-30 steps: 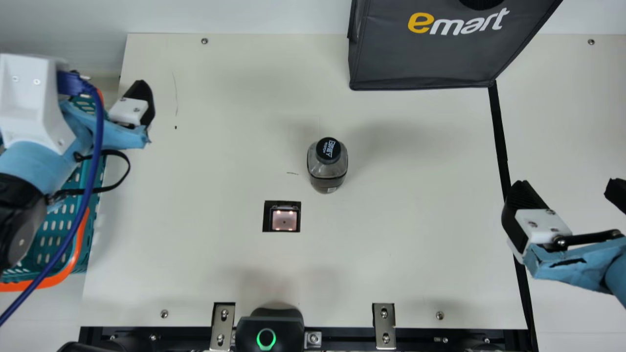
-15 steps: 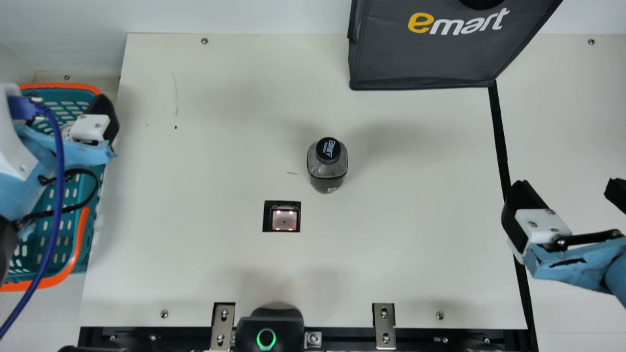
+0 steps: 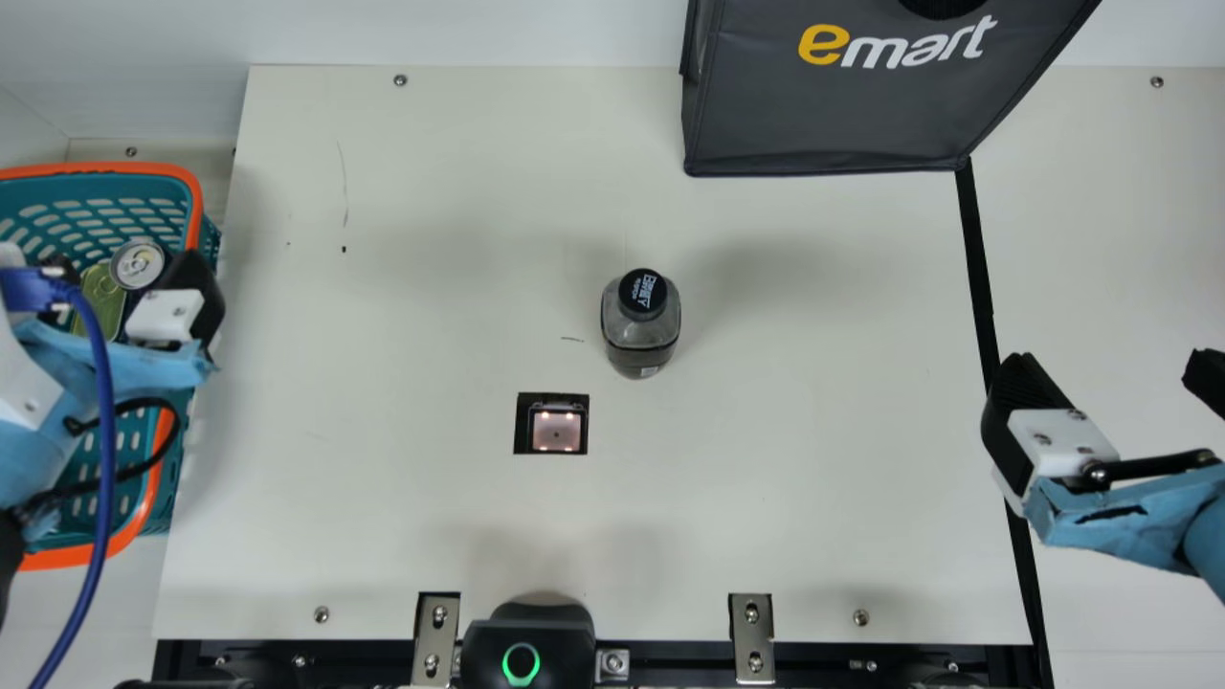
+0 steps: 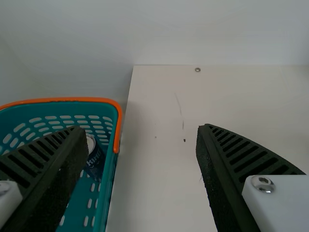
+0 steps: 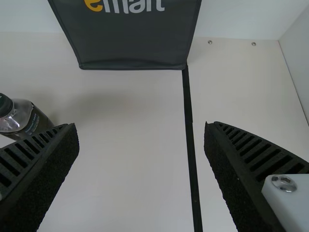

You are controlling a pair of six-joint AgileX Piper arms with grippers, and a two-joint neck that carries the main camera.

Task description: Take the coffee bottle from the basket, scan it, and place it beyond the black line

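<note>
The coffee bottle (image 3: pixel 639 330), dark with a black cap, stands upright mid-table, up and right of the square scanner window (image 3: pixel 557 428). Over the teal basket (image 3: pixel 153 206) is my left gripper (image 3: pixel 129 277); in the left wrist view the gripper (image 4: pixel 140 145) is open, its fingers wide apart. By the black line (image 3: pixel 973 258) my right gripper (image 3: pixel 1110 368) hangs open, and in the right wrist view the gripper (image 5: pixel 142 140) has nothing between its fingers. There the bottle (image 5: pixel 24 116) lies beyond one finger.
A dark grey bag (image 3: pixel 842 105) stands at the table's far side, by the line's far end. A can (image 3: pixel 138 264) and a green item (image 3: pixel 102 297) are in the basket. A black device with a green ring (image 3: pixel 522 660) sits at the near edge.
My left arm has moved left and then nearer over the basket, uncovering its far part and the can. The bottle and my right arm have stayed where they were.
</note>
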